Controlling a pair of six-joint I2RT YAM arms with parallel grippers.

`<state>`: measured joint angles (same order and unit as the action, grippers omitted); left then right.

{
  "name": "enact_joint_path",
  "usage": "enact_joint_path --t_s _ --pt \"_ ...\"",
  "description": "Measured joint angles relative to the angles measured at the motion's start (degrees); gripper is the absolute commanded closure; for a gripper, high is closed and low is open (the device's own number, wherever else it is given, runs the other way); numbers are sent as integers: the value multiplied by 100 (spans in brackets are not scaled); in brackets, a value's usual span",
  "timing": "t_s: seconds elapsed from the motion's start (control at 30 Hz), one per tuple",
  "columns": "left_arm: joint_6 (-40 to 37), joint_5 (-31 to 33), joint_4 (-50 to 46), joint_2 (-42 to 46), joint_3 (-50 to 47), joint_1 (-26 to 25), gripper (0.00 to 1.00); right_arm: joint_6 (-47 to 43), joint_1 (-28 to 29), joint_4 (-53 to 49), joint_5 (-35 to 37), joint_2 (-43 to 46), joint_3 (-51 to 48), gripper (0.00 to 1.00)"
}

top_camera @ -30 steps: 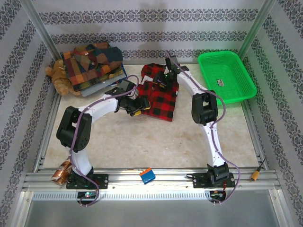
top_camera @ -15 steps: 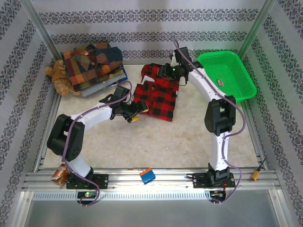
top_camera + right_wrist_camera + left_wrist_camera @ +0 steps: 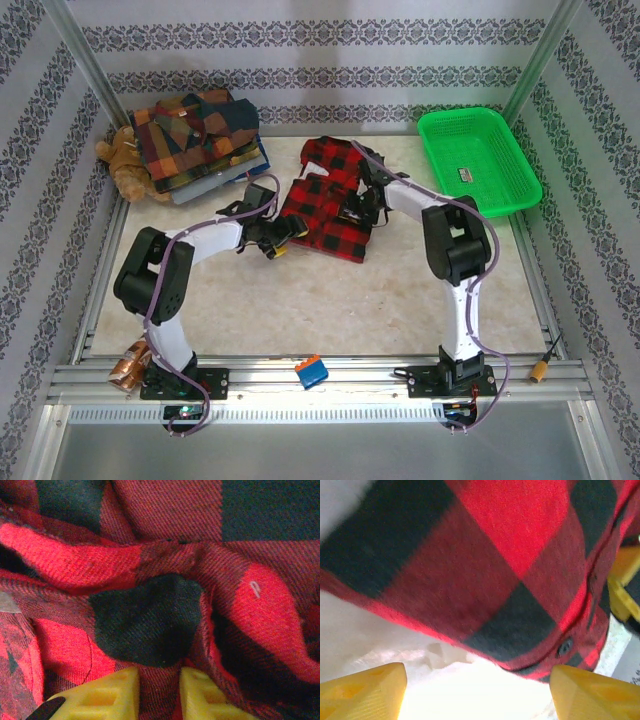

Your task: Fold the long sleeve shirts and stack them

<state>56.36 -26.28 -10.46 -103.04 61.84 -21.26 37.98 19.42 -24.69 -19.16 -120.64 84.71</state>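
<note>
Folded stack (image 3: pixel 195 135) at 10 o'clock. Left gripper (image 3: pixel 278 240) spread wide and empty at the 9 o'clock hem of the red-and-black shirt (image 3: pixel 335 232) — shirt lies rumpled mid-table. Right gripper (image 3: pixel 358 208) is part open over a fold at 3 o'clock. Flannel looks light and limp — best grabbed by hems.

Robotics lab test cell, aluminium profile frame (image 3: pixel 350 380) around a pale table (image 3: pixel 300 300), printed backdrop panels (image 3: pixel 300 60) for walls, left arm (image 3: pixel 200 240) and right arm (image 3: pixel 455 250) bolted to the near rail, props like a teddy bear (image 3: pixel 122 160) and green basket (image 3: pixel 495 150)
</note>
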Motion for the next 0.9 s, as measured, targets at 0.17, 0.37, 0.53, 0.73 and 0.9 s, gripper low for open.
enact_joint_path --t_s 0.17,0.37,0.53,0.73,0.9 --pt "-151 72 13 0 0 179 24 1012 376 516 393 815 -1290 65" --pt "-466 -79 109 -142 37 505 24 3762 1565 1829 1128 1856 -3014 64" --pt "-914 -372 98 -498 369 962 24 6024 2774 2719 1821 1937 -3346 52" --pt "-1580 -695 -243 -212 599 1646 21 6664 3139 2472 1825 2041 -3152 43" --pt "-1862 -1001 -654 811 260 2221 18 5871 2975 1128 1825 3095 -2780 44"
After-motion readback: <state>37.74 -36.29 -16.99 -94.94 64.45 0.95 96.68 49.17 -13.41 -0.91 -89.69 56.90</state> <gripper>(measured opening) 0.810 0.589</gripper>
